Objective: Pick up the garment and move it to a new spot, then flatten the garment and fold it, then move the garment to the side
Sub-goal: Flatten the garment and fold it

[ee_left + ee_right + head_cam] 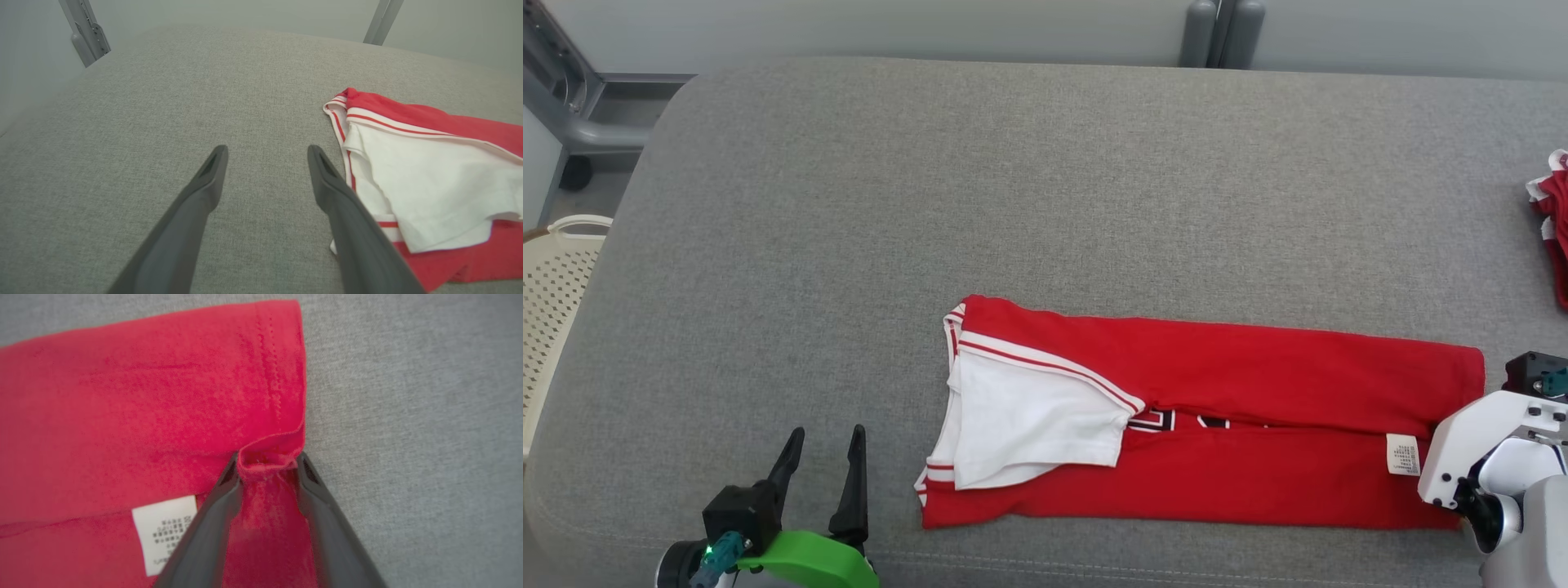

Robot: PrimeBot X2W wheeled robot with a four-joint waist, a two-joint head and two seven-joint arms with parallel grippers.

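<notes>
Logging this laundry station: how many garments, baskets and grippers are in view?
Garments: 2, the folded red garment and a bunched red-and-white garment
Baskets: 1, the cream basket
Grippers: 2, left gripper, right gripper
Total: 5

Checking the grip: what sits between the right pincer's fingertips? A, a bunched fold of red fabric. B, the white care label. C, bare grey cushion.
A: a puckered fold of the red folded garment sits between the tips of the right pincer; the white care label lies beside.
</notes>
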